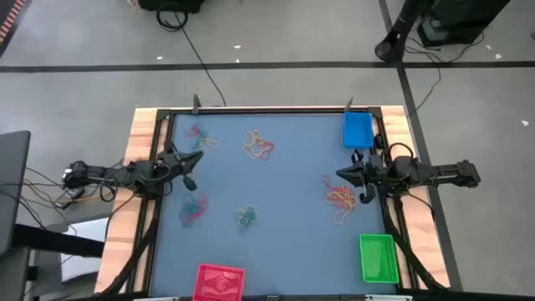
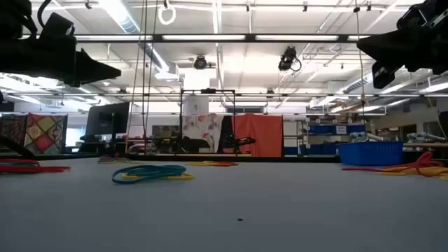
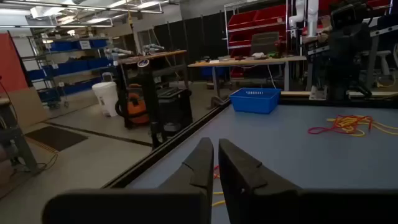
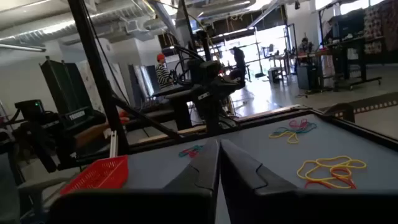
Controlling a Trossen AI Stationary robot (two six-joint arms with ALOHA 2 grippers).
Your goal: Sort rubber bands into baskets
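Rubber bands lie in loose piles on the blue-grey table: a yellow and orange pile point(image 1: 258, 145) at the far middle, a pink and blue pile point(image 1: 199, 134) at the far left, a teal and pink pile point(image 1: 193, 209) at the left, a green and yellow pile point(image 1: 246, 216) in the middle, and a red and yellow pile point(image 1: 340, 197) at the right. The blue basket point(image 1: 357, 130) stands at the far right, the green basket point(image 1: 377, 257) at the near right, the red basket point(image 1: 219, 282) at the near edge. My left gripper point(image 1: 199, 156) is shut and empty above the table's left side. My right gripper point(image 1: 339, 173) is shut and empty above the right side.
The table has a dark raised frame point(image 1: 267, 110) and wooden side strips point(image 1: 138, 142). Black cables point(image 1: 196, 50) run over the floor beyond the far edge. In the right wrist view a person point(image 4: 163, 71) shows far off in the room.
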